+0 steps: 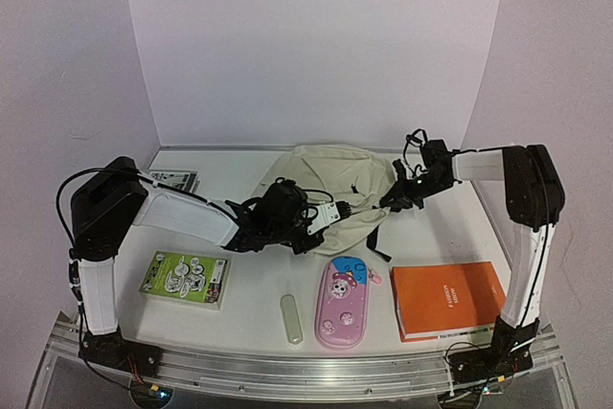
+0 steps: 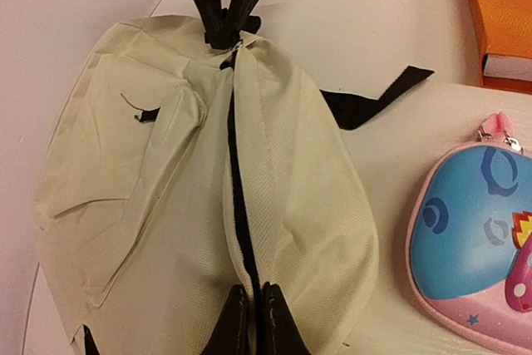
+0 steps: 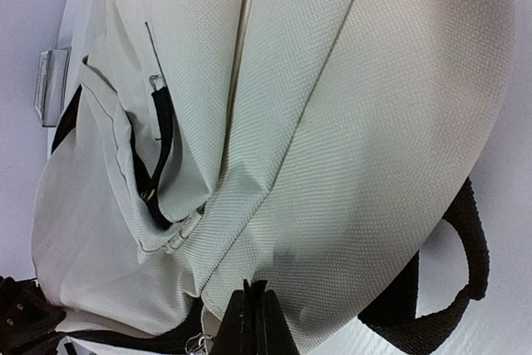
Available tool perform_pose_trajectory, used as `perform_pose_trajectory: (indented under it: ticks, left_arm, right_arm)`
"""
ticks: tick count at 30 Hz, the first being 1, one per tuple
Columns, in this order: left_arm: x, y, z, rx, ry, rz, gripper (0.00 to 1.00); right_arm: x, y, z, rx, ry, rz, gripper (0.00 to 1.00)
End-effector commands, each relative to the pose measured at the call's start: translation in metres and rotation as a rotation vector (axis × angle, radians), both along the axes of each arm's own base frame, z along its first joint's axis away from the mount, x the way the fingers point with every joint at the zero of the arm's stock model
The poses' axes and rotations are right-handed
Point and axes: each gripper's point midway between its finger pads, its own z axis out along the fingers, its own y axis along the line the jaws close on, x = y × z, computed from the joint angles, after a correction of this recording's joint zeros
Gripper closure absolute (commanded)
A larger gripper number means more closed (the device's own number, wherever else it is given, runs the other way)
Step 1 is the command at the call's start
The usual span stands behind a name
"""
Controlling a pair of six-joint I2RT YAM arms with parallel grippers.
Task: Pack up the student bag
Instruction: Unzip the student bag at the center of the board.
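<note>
While lying loose by the arm bases, near items: green booklet [image 1: 182, 278], white oblong piece [image 1: 291, 318], pink pencil case [image 1: 342, 302], orange book [image 1: 447, 298]; none packed.
Progress: barely started; unzipping and all loading left to do.
Student bag [image 1: 330, 179]: mid-table, slumped flat, black zip seemingly closed but partly hidden in folds.
Left gripper [image 2: 255, 313]: pressed together, pinching fabric at the zip's nearer end.
Right gripper [image 3: 255, 305]: closed tight, nipping fabric by the zip pull at the opposite end.
Far left: small flat packet [image 1: 175, 179] near the back wall, untouched.
</note>
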Motion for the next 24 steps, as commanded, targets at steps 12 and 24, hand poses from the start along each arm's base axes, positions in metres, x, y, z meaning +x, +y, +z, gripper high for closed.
perform_pose_trajectory:
  ticks: [12, 24]
  left_arm:
    - [0.091, 0.008, -0.023, 0.051, 0.020, 0.174, 0.96]
    - [0.072, 0.023, 0.005, -0.099, 0.206, 0.230, 0.45]
  right_arm:
    - [-0.017, -0.122, 0.038, -0.228, -0.186, -0.224, 1.00]
    - [-0.065, -0.094, 0.034, -0.160, -0.129, -0.119, 0.85]
